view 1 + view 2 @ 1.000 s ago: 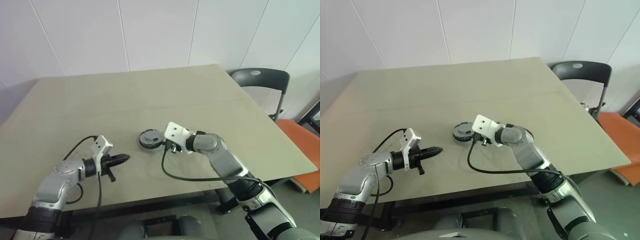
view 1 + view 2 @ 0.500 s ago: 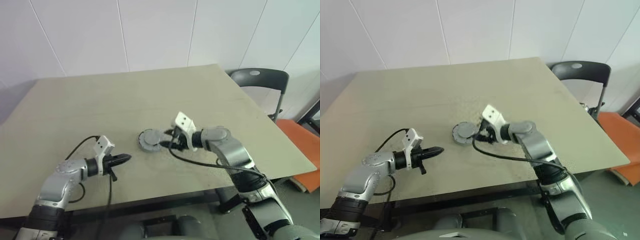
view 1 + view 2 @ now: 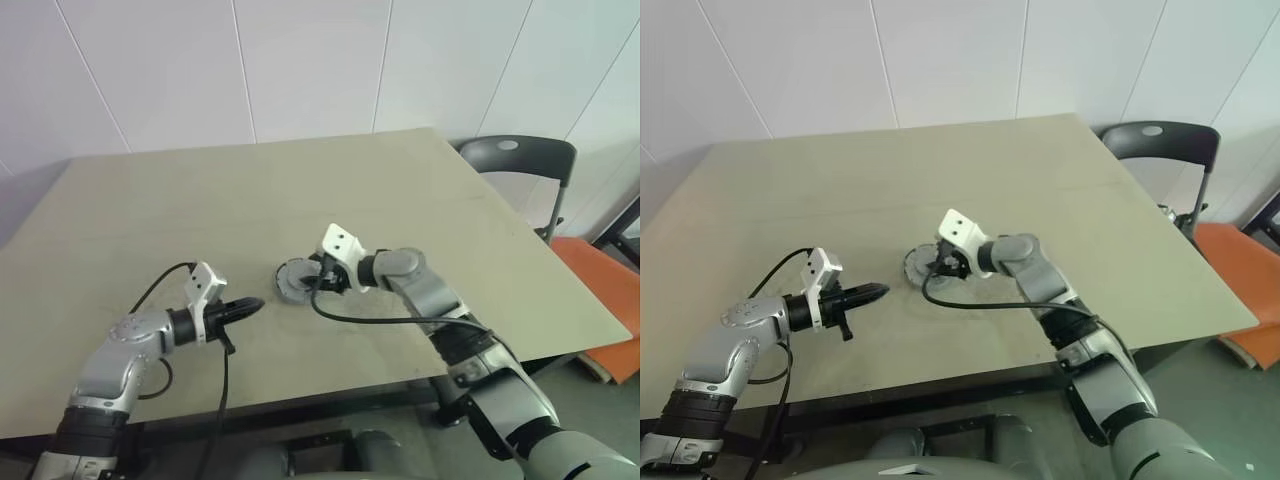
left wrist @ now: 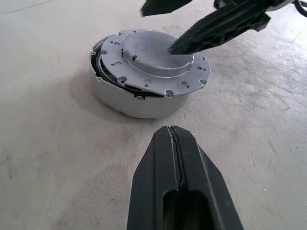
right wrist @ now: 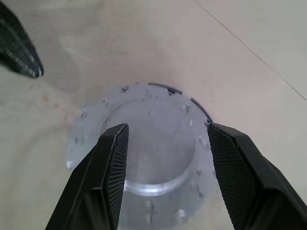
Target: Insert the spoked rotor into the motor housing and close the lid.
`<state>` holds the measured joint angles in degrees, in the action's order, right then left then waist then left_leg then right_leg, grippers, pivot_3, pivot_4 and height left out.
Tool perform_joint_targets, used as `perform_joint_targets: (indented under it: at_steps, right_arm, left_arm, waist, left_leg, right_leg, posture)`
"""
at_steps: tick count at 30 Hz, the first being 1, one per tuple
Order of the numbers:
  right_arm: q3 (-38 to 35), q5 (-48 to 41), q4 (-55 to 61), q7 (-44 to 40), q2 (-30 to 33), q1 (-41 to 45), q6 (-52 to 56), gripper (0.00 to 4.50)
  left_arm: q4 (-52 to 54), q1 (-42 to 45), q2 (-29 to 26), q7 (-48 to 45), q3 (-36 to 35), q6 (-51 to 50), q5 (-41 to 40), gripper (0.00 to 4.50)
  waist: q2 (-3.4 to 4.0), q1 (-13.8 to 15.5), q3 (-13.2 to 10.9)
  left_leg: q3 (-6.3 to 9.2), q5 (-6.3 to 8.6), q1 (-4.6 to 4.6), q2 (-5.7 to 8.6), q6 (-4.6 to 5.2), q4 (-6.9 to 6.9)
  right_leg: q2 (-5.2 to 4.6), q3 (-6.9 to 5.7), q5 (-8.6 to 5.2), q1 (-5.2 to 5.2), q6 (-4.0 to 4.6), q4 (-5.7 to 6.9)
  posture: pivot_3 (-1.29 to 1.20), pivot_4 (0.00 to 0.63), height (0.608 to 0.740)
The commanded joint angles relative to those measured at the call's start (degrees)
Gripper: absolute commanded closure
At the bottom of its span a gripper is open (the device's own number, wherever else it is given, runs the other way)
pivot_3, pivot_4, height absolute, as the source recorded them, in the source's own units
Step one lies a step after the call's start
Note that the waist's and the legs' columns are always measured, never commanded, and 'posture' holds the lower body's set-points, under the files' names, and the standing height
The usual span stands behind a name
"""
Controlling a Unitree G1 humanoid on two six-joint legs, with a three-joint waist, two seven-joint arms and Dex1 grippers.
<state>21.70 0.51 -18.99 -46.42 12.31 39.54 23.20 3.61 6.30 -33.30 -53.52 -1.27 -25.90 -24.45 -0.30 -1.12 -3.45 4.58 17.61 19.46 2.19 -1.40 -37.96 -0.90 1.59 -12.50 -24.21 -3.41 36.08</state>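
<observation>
Lid (image 4: 152,64) on motor housing (image 4: 136,101), under right end effector (image 5: 165,158)

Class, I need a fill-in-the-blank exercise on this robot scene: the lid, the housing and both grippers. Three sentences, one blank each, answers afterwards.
1. The grey metal lid with small holes around its edge lies on top of the round pale motor housing, which stands on the beige ____.
2. The left gripper has its two black fingers pressed ____, holding nothing.
3. The right gripper has its fingers spread ____ over the lid.

Missing words: table; shut; open
</observation>
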Motion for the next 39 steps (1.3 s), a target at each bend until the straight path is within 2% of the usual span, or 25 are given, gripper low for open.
perform_joint_targets:
  at_steps: [1, 2, 5, 8, 9, 22, 23, 27, 34, 39]
  right_arm:
    - [1.1, 1.3, -1.7, 1.2, -2.1, 1.5, -0.2, 1.76]
    - [1.5, 1.7, -2.3, 1.1, -2.4, 1.4, -0.2, 1.76]
    - [2.2, 2.4, -3.0, 1.1, -2.8, 0.9, -0.7, 1.23]
    - [2.5, 2.8, -3.2, 1.1, -2.9, 0.7, -1.2, 0.23]
    - [2.4, 2.9, -3.4, 1.2, -2.9, 0.8, -1.3, 0.04]
    - [2.8, 2.8, -3.7, 0.0, -4.0, 0.8, 0.6, 0.04]
    - [2.5, 2.5, -3.8, -0.2, -4.3, 1.0, 1.1, 0.42]
    - [1.8, 2.2, -4.2, -0.2, -4.9, 1.4, 1.7, 1.44]
    - [-2.3, 0.6, -7.3, 2.8, -7.5, 2.8, 1.6, 1.43]
    - [-4.6, 0.0, -8.7, 6.3, -10.2, 2.2, -4.1, 1.43]
  left_arm:
    - [2.4, -0.3, 0.2, 0.7, -1.4, 0.4, -0.9, 4.5]
    - [2.4, -0.4, 0.2, 0.9, -1.4, 0.4, -0.8, 4.5]
    - [2.5, -0.4, 0.2, 1.2, -1.5, 0.4, -0.8, 4.5]
    - [2.4, -0.2, 0.2, 1.5, -1.4, 0.4, -0.8, 4.5]
    - [2.4, -0.1, 0.2, 1.5, -1.4, 0.4, -0.8, 4.5]
    - [2.4, 0.2, 0.7, 2.3, -1.2, 1.1, -0.3, 4.5]
    - [2.5, 0.3, 0.8, 2.4, -1.1, 1.0, -0.3, 4.5]
    - [3.1, 0.1, 1.3, 3.1, -0.6, 1.1, -0.1, 4.5]
    - [3.2, 0.5, 2.3, 3.7, 0.4, 1.1, 0.3, 4.5]
    - [3.2, -0.1, 2.5, 3.8, 1.6, 1.5, 1.1, 4.5]
  waist:
    - [0.01, 0.0, 0.0]
    - [0.0, 0.0, 0.0]
    - [0.01, 0.1, 0.0]
    - [0.0, 0.0, 0.0]
    - [0.0, 0.0, 0.0]
    - [0.01, 0.0, 0.0]
    - [0.01, 0.0, 0.0]
    - [0.0, -0.1, 0.0]
    - [0.0, -0.1, 0.0]
    - [0.02, -0.2, 0.0]
  left_leg:
    - [-0.01, 0.0, 0.01, 0.0, 0.0, 0.0]
    - [-0.02, 0.0, 0.0, 0.01, 0.0, 0.0]
    - [-0.04, 0.0, 0.0, 0.06, -0.01, -0.03]
    - [-0.03, 0.0, -0.06, 0.07, -0.01, -0.04]
    - [-0.03, 0.0, -0.06, 0.07, -0.01, -0.03]
    - [-0.02, -0.01, -0.09, 0.05, -0.02, -0.04]
    - [-0.02, -0.01, -0.09, 0.05, -0.02, -0.04]
    - [-0.02, -0.01, -0.09, 0.05, -0.02, -0.04]
    - [-0.02, -0.01, -0.1, 0.04, -0.02, -0.03]
    - [-0.02, -0.02, -0.05, 0.01, -0.03, -0.03]
  right_leg:
    - [-0.01, 0.0, 0.0, 0.0, 0.0, 0.0]
    - [-0.03, 0.01, 0.0, 0.0, 0.0, 0.0]
    - [-0.08, 0.02, 0.0, 0.03, 0.0, 0.0]
    - [-0.09, 0.01, -0.01, 0.1, 0.0, 0.0]
    - [-0.08, 0.01, -0.01, 0.1, 0.0, 0.0]
    - [-0.04, 0.01, 0.0, 0.11, 0.0, 0.02]
    - [-0.04, 0.01, 0.0, 0.11, 0.0, 0.02]
    - [-0.04, 0.01, 0.01, 0.11, 0.0, 0.03]
    - [-0.03, 0.01, 0.01, 0.1, 0.01, 0.05]
    - [0.0, 0.02, 0.03, 0.02, 0.03, 0.06]
  posture:
    - [0.0, 0.0, 0.74]
    - [0.0, 0.0, 0.74]
    - [0.0, 0.0, 0.74]
    - [0.0, 0.0, 0.74]
    - [0.0, 0.0, 0.74]
    - [0.0, 0.0, 0.74]
    - [0.0, 0.0, 0.74]
    - [0.0, 0.0, 0.74]
    - [0.0, 0.0, 0.74]
    - [0.0, 0.0, 0.74]
